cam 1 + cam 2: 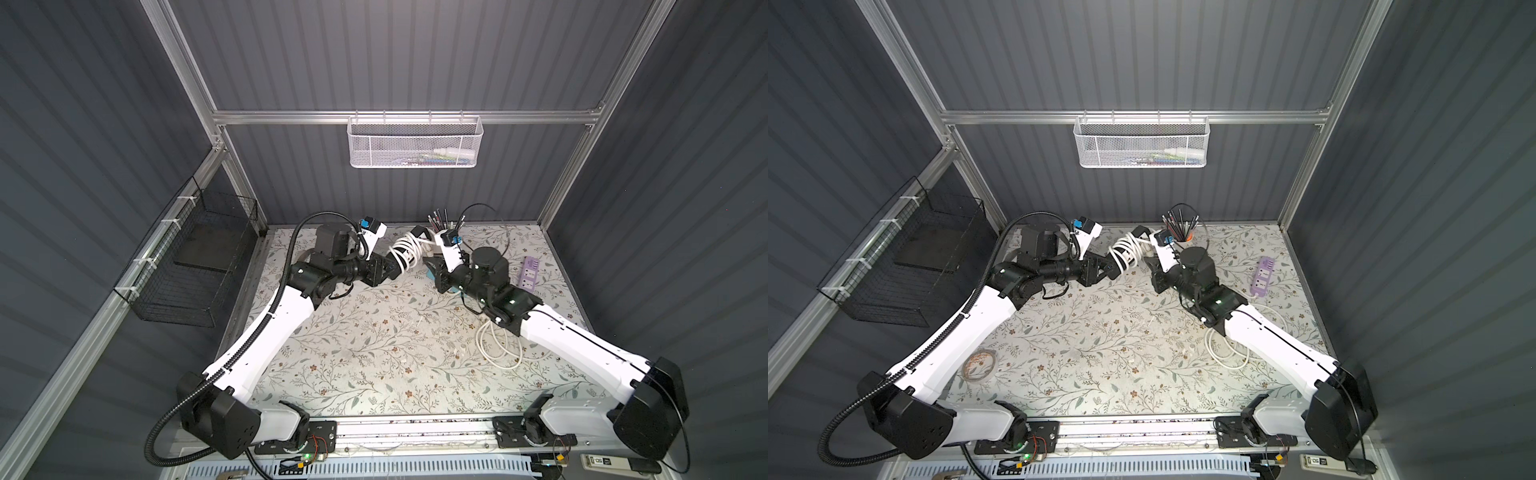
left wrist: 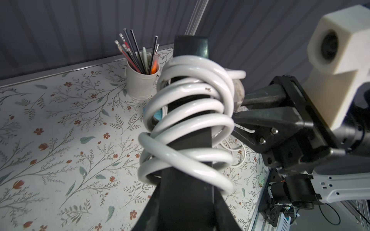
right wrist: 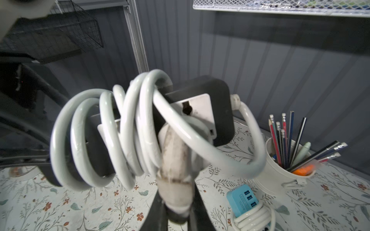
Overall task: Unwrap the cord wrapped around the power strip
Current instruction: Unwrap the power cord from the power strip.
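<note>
Power strip [image 1: 417, 232] is being held up off the table [image 1: 374, 340], mid-air near the far edge, btwn both arms. One end is being clamped by the L gripper [image 2: 186, 203], jaws closed tight on the black body, prob. so the strip is being used as a steady anchor while the other end is worked.

White cord [image 2: 190, 124] is being carried as several loose coils round the body. None appear to be off yet, so the task is being judged as early.

The plug [image 3: 176, 158] is being pinched by the R gripper [image 3: 177, 208], jaws almost closed on it, w/ the plug sticking out past the fingertips. The free end is being taken first, as coils can only be fed off from there.

Strip is being held raised & tilted, likely so the plug can be passed round w/o the table being hit.

Next, the plug is prob. to be circled round the body, against the winding. Risks: coils being snagged on each other, or the pencil cup [image 2: 141, 84] just behind being knocked.
</note>
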`<action>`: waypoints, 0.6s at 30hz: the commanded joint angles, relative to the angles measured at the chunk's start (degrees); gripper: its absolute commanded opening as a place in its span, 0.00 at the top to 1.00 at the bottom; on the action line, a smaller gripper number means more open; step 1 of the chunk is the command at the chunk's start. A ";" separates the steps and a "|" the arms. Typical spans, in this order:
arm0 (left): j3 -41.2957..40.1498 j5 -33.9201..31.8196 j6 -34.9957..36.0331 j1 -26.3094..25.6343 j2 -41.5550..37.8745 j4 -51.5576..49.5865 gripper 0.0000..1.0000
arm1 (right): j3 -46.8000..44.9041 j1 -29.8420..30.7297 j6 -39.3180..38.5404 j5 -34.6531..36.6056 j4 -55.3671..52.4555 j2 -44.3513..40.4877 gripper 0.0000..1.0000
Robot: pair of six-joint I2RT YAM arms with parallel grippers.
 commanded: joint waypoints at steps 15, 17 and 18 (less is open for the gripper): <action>-0.55 -15.80 -3.14 4.00 0.06 6.68 1.00 | -2.64 -11.82 3.62 -18.60 0.99 -8.92 1.00; -0.64 -15.77 -3.27 4.11 -0.02 6.85 1.00 | -3.22 -13.61 4.37 -22.02 1.69 -9.10 1.00; -0.64 -15.67 -3.30 4.13 0.02 6.86 1.00 | -3.32 -13.80 4.29 -22.25 1.71 -9.10 1.00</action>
